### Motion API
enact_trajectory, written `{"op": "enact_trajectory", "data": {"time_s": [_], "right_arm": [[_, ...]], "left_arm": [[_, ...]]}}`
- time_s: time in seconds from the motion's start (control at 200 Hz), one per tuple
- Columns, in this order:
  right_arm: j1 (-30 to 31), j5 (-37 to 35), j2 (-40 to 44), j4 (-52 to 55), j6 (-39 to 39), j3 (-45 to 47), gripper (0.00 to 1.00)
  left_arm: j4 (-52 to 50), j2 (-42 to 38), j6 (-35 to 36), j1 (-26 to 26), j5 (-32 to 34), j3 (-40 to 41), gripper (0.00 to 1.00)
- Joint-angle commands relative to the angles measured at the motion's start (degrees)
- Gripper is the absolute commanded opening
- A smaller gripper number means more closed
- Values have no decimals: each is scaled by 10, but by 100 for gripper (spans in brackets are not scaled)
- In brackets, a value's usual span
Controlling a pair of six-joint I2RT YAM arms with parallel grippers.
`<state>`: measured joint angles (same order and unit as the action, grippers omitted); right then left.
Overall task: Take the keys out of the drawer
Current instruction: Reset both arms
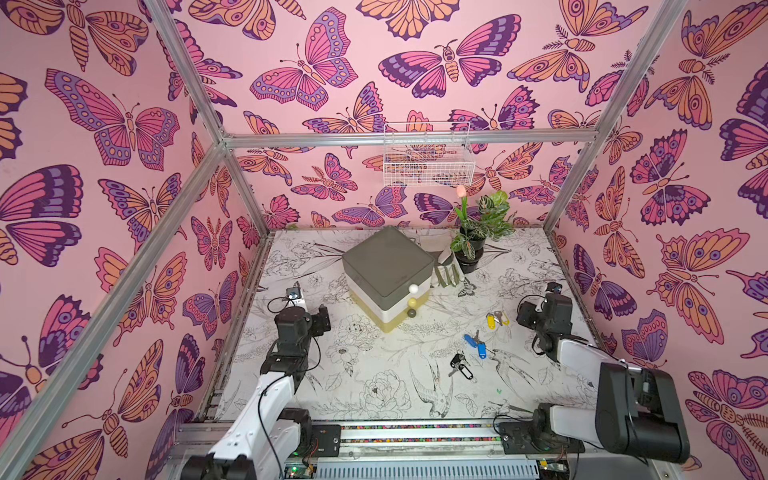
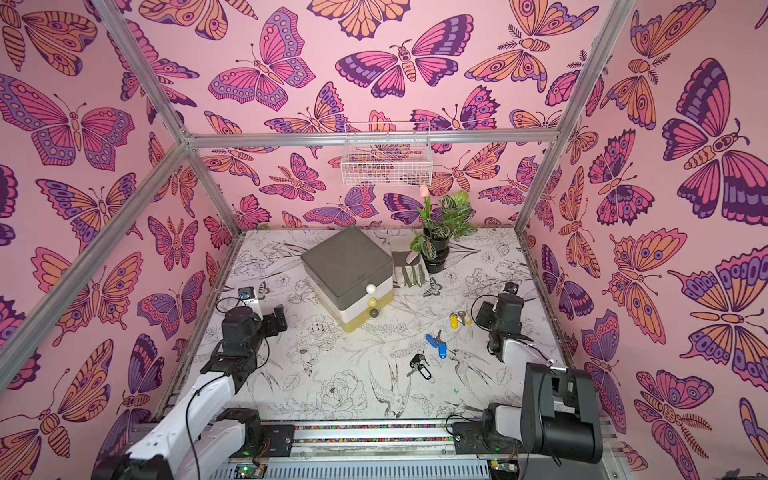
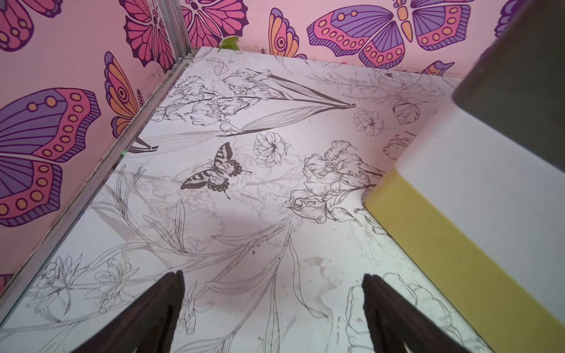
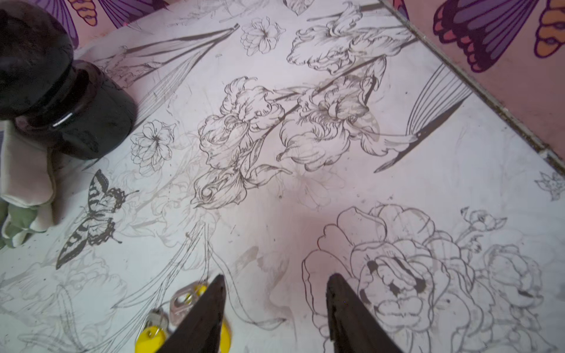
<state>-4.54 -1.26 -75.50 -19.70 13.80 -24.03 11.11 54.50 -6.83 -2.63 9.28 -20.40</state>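
Front-left corner of the bench: left arm [image 1: 272,388] runs up and back along the left edge, white forearm link first, then the black wrist, folded and pointing toward the back edge. The left gripper [image 3: 272,275] has its jaws spread wide and grips nothing.

Front-right corner: right arm [image 1: 575,353] has a bulky black elbow raised high, with the white link angling back along the right edge to a low black wrist. The right gripper [image 4: 275,276] has its jaws parted, narrower than the left's, with only bench surface between the fingers [image 4: 351,308].
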Motion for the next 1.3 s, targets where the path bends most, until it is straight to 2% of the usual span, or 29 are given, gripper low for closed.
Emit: {"op": "enact_trajectory", "data": {"time_s": [0.0, 0.08, 0.145, 0.215, 0.315, 0.471, 0.611, 0.636, 0.691, 0.706, 0.726, 0.766, 0.866, 0.946, 1.066, 1.292], "right_arm": [[-3, 4, -20, -143, -34, -7, 56], [-4, 8, -27, -157, -45, -8, 56], [-4, 10, -28, -166, -51, -5, 56], [-4, 6, -35, -192, -52, 5, 56], [-5, 10, -53, -234, -56, 16, 56], [-4, 42, -65, -280, -72, 37, 56], [-3, 51, -131, -433, -71, 73, 57], [-2, 55, -129, -414, -74, 66, 57], [-1, 47, -106, -296, -79, 27, 58], [6, 33, -104, -280, -84, 20, 62], [21, 8, -112, -291, -91, 18, 68], [32, -5, -121, -301, -99, 16, 72], [33, -7, -109, -261, -101, 7, 80], [33, -7, -112, -276, -100, 11, 88], [33, -7, -109, -271, -102, 11, 89], [34, -8, -110, -271, -102, 10, 90]], "left_arm": [[162, 86, 28, 25, -31, -2, 98], [230, 152, 34, 39, -63, 0, 99], [265, 205, 41, 43, -64, 1, 99], [244, 219, 44, 47, -71, -19, 99], [296, 256, 44, 52, -86, -16, 99], [477, 330, 38, 53, -83, 48, 98], [422, 338, 39, 53, -77, 21, 99], [420, 339, 40, 52, -78, 2, 99], [419, 339, 41, 52, -78, 0, 99], [419, 339, 40, 52, -77, 0, 99], [419, 339, 41, 52, -78, -1, 99], [419, 339, 43, 52, -79, 0, 99], [419, 338, 50, 52, -89, 1, 100], [416, 339, 54, 51, -92, -2, 100], [410, 340, 64, 36, -70, -5, 100], [400, 343, 58, 36, -66, -12, 100]]}}
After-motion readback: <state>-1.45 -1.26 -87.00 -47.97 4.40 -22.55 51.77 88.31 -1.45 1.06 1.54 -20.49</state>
